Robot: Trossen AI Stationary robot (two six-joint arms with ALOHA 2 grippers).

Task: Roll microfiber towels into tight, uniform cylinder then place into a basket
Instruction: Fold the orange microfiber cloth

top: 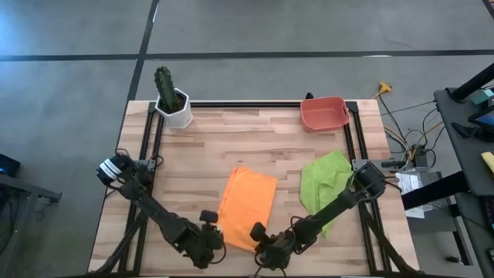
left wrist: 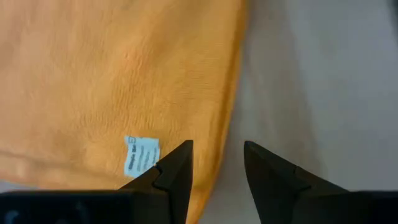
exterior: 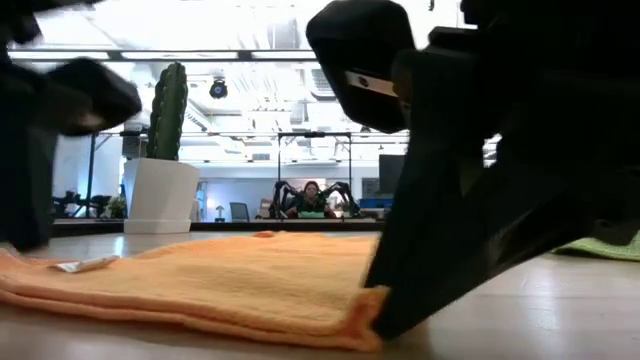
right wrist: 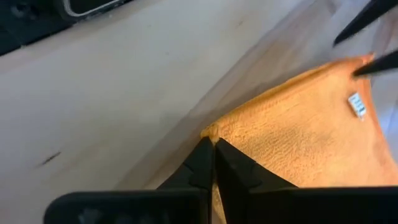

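We see a wooden tabletop (top: 255, 147) from above, with a folded orange towel (top: 247, 207) lying flat near its front edge. The right end effector (right wrist: 213, 149) is closed, its fingers pinching the orange towel's front corner on the green towel's side. The left end effector (left wrist: 217, 163) sits at the orange towel's opposite front corner, jaws parted over the edge beside a white label (left wrist: 142, 155), gripping nothing. The crumpled green towel (top: 326, 181) lies just right of the orange towel. The red basket (top: 323, 113) sits well behind it, and a potted cactus (top: 171, 98) stands at the back left.
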